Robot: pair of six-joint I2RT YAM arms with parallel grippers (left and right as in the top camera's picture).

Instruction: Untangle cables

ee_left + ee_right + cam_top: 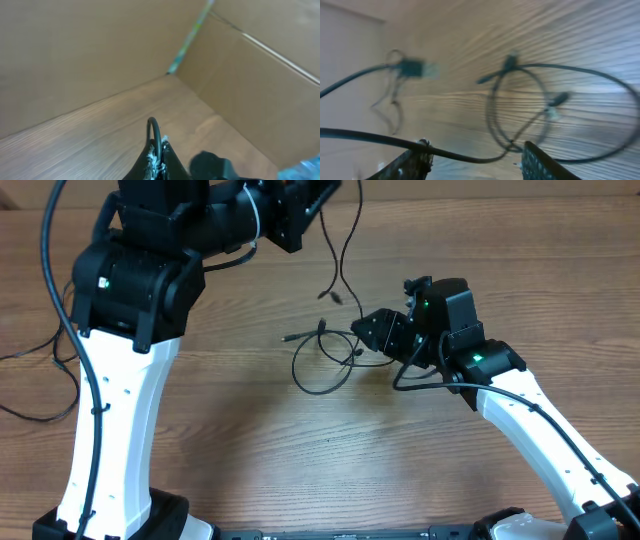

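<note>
A thin black cable (345,255) hangs from my left gripper (312,205) at the top, ending in a small plug (329,296) just above the table. In the left wrist view the left gripper (157,150) is shut on this cable (152,127). Another strand runs from my left gripper down to a loop (322,370) on the table, one plug end (290,338) pointing left. My right gripper (368,332) is open at the loop's right edge. In the right wrist view a cable strand (470,158) runs across the open right gripper (475,162), resting on its left finger, with the loop (520,107) beyond.
The left arm's white column (115,420) stands at the left, with thicker black robot wires (35,350) trailing on the table beside it. The right arm (530,415) reaches in from the lower right. Brown walls (260,75) meet at a corner in the left wrist view.
</note>
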